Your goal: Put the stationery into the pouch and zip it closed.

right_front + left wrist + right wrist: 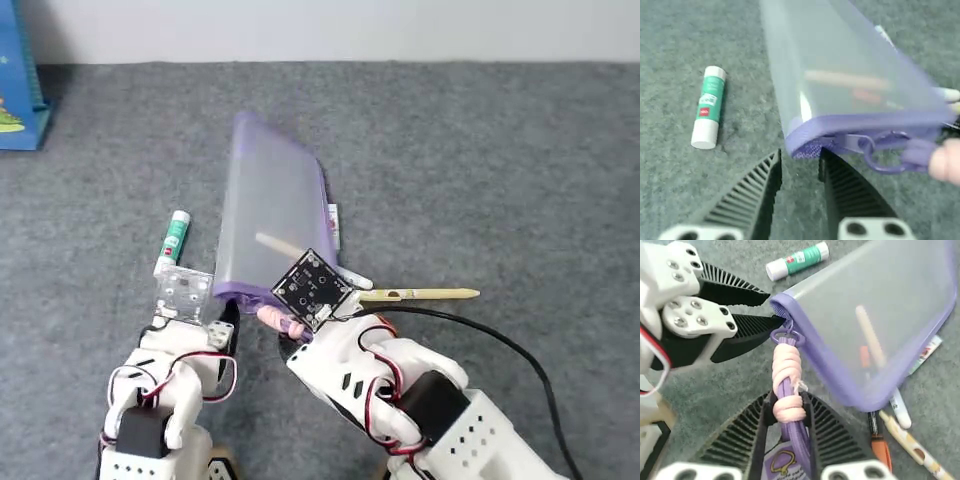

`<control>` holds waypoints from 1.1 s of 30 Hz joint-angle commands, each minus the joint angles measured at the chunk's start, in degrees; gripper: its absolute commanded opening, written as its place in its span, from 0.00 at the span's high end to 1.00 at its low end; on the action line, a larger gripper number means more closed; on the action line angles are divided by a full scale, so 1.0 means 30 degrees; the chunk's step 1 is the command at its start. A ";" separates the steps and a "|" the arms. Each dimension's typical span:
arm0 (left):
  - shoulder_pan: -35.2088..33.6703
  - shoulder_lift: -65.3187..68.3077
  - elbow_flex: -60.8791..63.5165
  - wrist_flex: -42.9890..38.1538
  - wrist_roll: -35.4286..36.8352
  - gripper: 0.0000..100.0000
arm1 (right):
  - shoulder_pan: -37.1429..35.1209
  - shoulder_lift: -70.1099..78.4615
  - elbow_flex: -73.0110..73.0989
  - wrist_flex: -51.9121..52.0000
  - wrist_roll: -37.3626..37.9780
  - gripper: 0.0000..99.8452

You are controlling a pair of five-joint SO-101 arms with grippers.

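Your right end effector (787, 402) grips the pink zipper cord (786, 365), while the left end effector (800, 154) sits part open at the pouch (840, 60) corner; pens (910, 441) lie outside.

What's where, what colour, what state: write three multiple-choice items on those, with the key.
1. Where is the glue stick relative to the pouch?
A) inside it
B) on the table beside it
C) on top of it

2. What colour is the pouch's edging?
A) red
B) purple
C) yellow

3. What is the right end effector doing?
A) hanging open
B) shut on the glue stick
C) shut on the pink zip cord

Key: 1 B, it lies apart from the pouch on the table; 2 B, the rim shows purple; 3 C, the cord sits clamped in it.
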 commanded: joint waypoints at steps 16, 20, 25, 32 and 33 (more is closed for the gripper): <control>-0.1875 -0.0205 -0.0835 -0.0908 -0.0498 0.82 | -0.0396 -0.0747 -0.0176 0.1626 0.1407 0.99; -0.1700 -0.0205 -0.0835 -0.0938 -0.0498 0.82 | -0.0396 -0.0689 -0.0176 0.1626 0.1407 0.99; -0.0029 -0.0205 -0.0630 -0.0557 -0.0615 0.82 | -0.0396 -0.0659 -0.0147 0.1626 0.1407 0.99; 0.0498 -0.0205 -0.0454 -0.1524 -0.1055 0.82 | -0.0396 -0.0659 -0.0088 0.1626 0.1407 0.99; 0.0498 -0.0205 -0.0308 -0.1758 -0.1055 0.82 | -0.0396 -0.0659 -0.0088 0.1626 0.1407 0.99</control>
